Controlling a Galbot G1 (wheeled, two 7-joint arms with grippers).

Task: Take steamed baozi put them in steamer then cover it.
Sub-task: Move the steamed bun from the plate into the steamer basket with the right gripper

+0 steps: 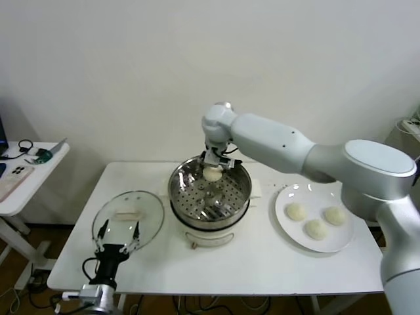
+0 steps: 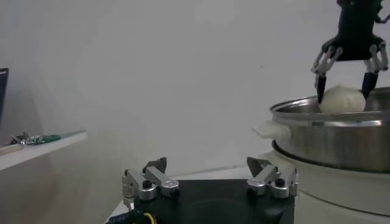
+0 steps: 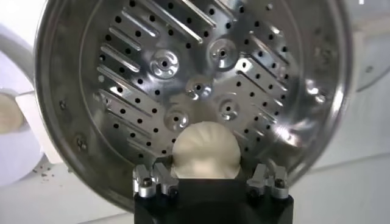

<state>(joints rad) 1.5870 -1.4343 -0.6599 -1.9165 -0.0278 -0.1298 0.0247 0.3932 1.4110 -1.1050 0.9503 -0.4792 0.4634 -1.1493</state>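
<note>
The right gripper (image 1: 212, 164) is clamped on a smooth cream-white round bun (image 1: 212, 173) above the shiny perforated steel steamer (image 1: 190, 197); its pleated top is shown in both wrist views (image 3: 205, 149)

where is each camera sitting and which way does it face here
Head view: high on the robot, looking forward and down at the table; both arms show, left gripper by the cover.
Left wrist view: low on the left arm, looking sideways at the steamer; its own fingers show.
Right wrist view: above the steamer, looking down; right gripper holds a baozi.
Shared: all three show the steamer and that baozi.
</note>
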